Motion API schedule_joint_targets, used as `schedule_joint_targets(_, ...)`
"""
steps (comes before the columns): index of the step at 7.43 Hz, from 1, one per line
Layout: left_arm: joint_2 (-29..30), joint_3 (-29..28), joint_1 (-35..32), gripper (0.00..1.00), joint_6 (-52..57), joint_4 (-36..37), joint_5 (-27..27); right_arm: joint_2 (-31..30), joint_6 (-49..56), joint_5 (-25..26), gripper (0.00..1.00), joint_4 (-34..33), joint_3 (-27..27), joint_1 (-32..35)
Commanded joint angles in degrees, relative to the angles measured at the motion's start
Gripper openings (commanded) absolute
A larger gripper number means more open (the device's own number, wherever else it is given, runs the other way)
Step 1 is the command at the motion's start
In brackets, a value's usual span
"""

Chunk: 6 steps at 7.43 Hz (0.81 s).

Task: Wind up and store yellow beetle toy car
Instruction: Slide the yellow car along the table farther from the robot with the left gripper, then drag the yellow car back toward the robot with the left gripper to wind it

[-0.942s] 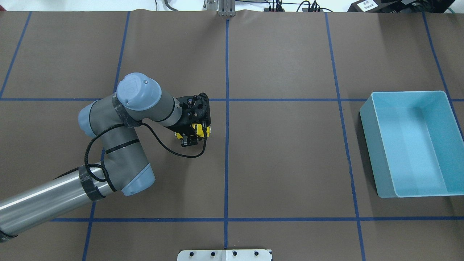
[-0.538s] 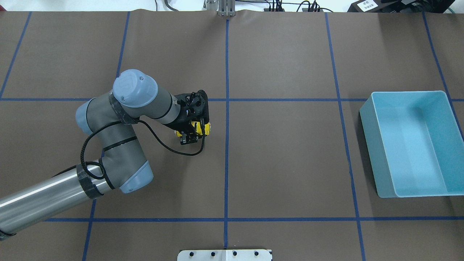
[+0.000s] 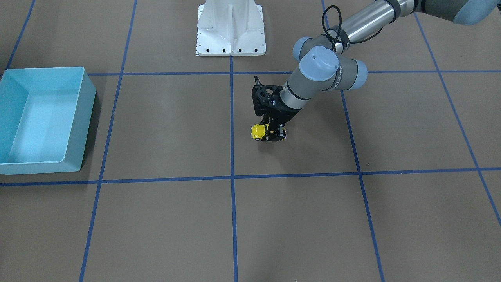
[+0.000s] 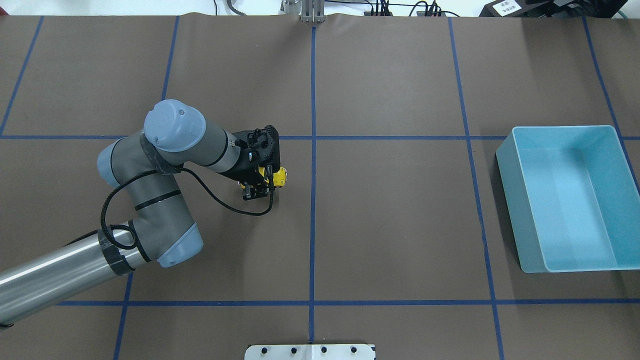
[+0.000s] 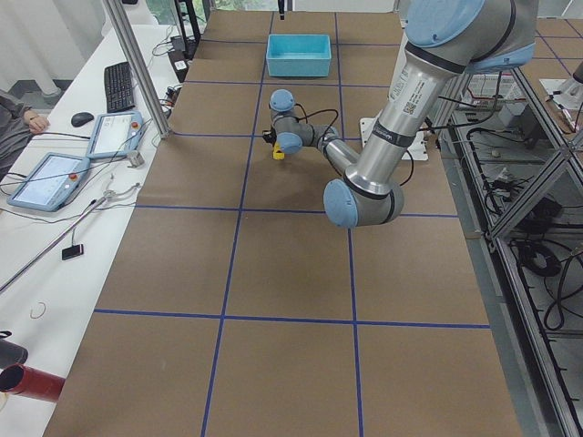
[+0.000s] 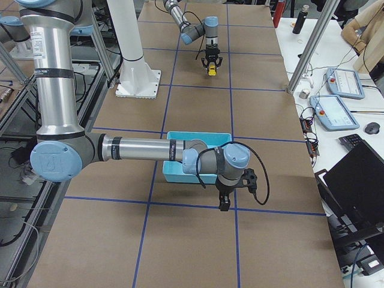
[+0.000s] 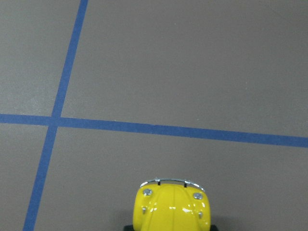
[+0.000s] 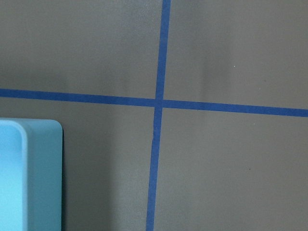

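Observation:
The yellow beetle toy car (image 4: 280, 176) is small and glossy and sits low at the brown table, left of the centre tape line. My left gripper (image 4: 261, 184) is shut on its rear half, one finger on each side. The car's nose sticks out toward the centre line. It also shows in the front view (image 3: 256, 131) with the left gripper (image 3: 273, 133) on it. The left wrist view shows the car's hood (image 7: 171, 208) at the bottom edge. My right gripper (image 6: 225, 203) shows only in the exterior right view, beside the blue bin (image 6: 180, 171); I cannot tell whether it is open or shut.
The light blue bin (image 4: 507, 200) stands at the right side of the table, with nothing visible in it. It also shows in the front view (image 3: 85, 113) and the right wrist view (image 8: 33, 178). Blue tape lines grid the brown table. A white robot base plate (image 3: 231, 31) stands at the robot's edge.
My left arm and gripper have shifted a little to the left with the car held in it. The bin has not moved.

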State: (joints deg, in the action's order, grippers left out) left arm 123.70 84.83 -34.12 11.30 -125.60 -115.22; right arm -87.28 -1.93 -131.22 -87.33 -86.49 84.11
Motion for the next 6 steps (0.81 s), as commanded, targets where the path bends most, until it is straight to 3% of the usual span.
schedule_joint_targets(1, -0.5, -0.3, 0.0, 0.00, 0.0, -2.2, 0.0, 0.4, 0.0, 0.1, 1.00, -0.1, 0.0, 0.0)
schedule_joint_targets(4, -0.6, -3.4, 0.0, 0.00, -2.1, -8.0, 0.0, 0.5, 0.0, 0.0, 1.00, -0.1, 0.0, 0.0)
schedule_joint_targets(6, -0.7, -3.4, 0.0, 0.00, -2.2, -8.1, 0.0, 0.5, 0.0, 0.0, 1.00, -0.1, 0.0, 0.0)
